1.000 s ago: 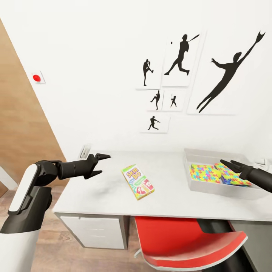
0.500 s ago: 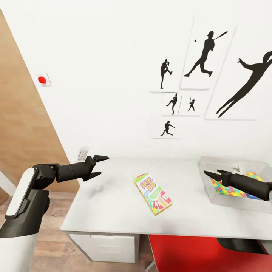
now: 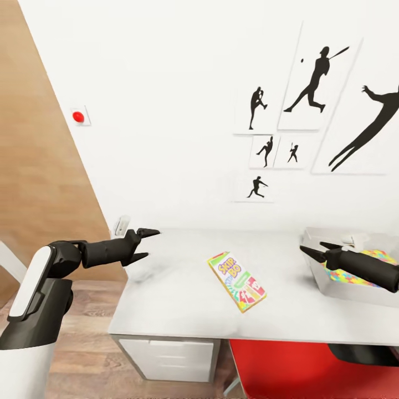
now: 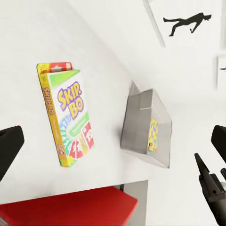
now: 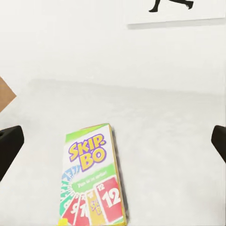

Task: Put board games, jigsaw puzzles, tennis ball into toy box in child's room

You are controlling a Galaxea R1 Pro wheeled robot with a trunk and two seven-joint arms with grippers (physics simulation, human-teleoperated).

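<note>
Since the previous frames my right claw [image 3: 311,249] has come away from above the toy box [image 3: 332,288] and now pokes out past the box's near end toward mid-surface, while the whole head view has shifted, so the wall pictures [image 3: 316,83] sit further right. Both claws empty. Left claw [image 3: 145,244]: two tapered black fingers spread, hovering at the surface's [image 3: 177,288] left end. Right claw: fingers parted, holding nothing. SKIP-BO board game [image 3: 236,281]: flat rectangular printed carton, white, green and red, lying flat and skewed on the glossy pale grey surface, between the two claws and apart from both, somewhat nearer the right. Toy box: shallow grey tray with sloping walls, a multicolour jigsaw puzzle [image 3: 360,271] inside it. Red chair seat [image 3: 299,366] below the front edge.
</note>
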